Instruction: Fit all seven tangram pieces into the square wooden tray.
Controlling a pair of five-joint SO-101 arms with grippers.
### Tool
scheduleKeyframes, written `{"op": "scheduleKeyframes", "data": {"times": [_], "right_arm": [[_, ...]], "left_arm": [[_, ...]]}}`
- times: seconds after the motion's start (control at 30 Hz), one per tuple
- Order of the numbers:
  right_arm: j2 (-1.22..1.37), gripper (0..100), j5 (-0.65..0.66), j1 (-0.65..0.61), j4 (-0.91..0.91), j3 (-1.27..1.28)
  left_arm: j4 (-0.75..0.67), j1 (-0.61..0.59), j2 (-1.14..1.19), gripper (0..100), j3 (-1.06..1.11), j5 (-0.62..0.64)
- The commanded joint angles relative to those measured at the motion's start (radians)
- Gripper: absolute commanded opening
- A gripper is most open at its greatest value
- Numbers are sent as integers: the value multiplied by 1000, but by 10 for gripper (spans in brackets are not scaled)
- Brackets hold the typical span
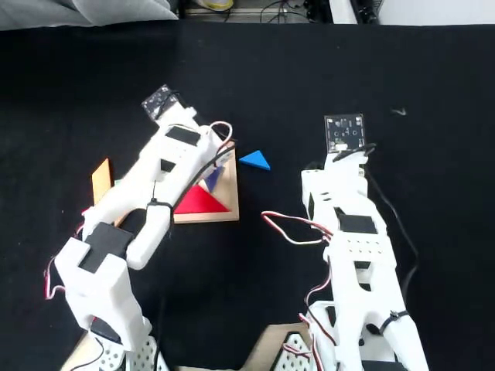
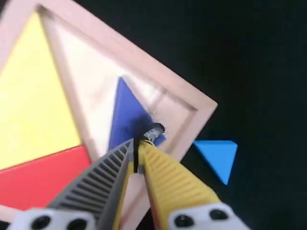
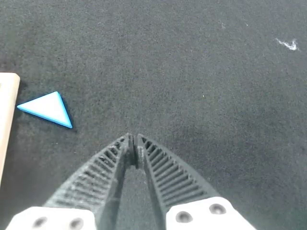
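Note:
The square wooden tray (image 2: pixel 182 91) holds a large yellow triangle (image 2: pixel 33 105), a red triangle (image 2: pixel 43 177) and a dark blue triangle (image 2: pixel 127 115). My left gripper (image 2: pixel 139 148) is shut, its tips resting on the dark blue triangle near a tray corner. In the high view the left arm covers much of the tray (image 1: pixel 232 202), where the red triangle (image 1: pixel 199 201) shows. A light blue triangle (image 1: pixel 254 160) lies on the black table just outside that corner. My right gripper (image 3: pixel 133 143) is shut and empty above bare table, with the light blue triangle (image 3: pixel 47 109) and the tray edge (image 3: pixel 5 120) off to one side.
An orange parallelogram (image 1: pixel 101 180) lies on the table to the left of the left arm. White cloth (image 1: pixel 85 11) and cables sit beyond the table's far edge. The black table is open at the far middle and right.

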Motion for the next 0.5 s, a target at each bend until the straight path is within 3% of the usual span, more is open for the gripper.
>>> {"op": "scheduleKeyframes", "data": {"times": [0.0, 0.1, 0.23, 0.47], "right_arm": [[-33, 11, 8, -9, -15, -7], [-33, 11, 8, -9, -15, -7], [-33, 11, 8, -9, -15, -7], [-33, 11, 8, -9, -15, -7]], "left_arm": [[-20, -2, -12, 29, -48, 11], [49, -61, -28, 29, -90, 8], [244, -124, -20, 29, -177, 6], [206, -107, 147, 29, -222, -6]]}}
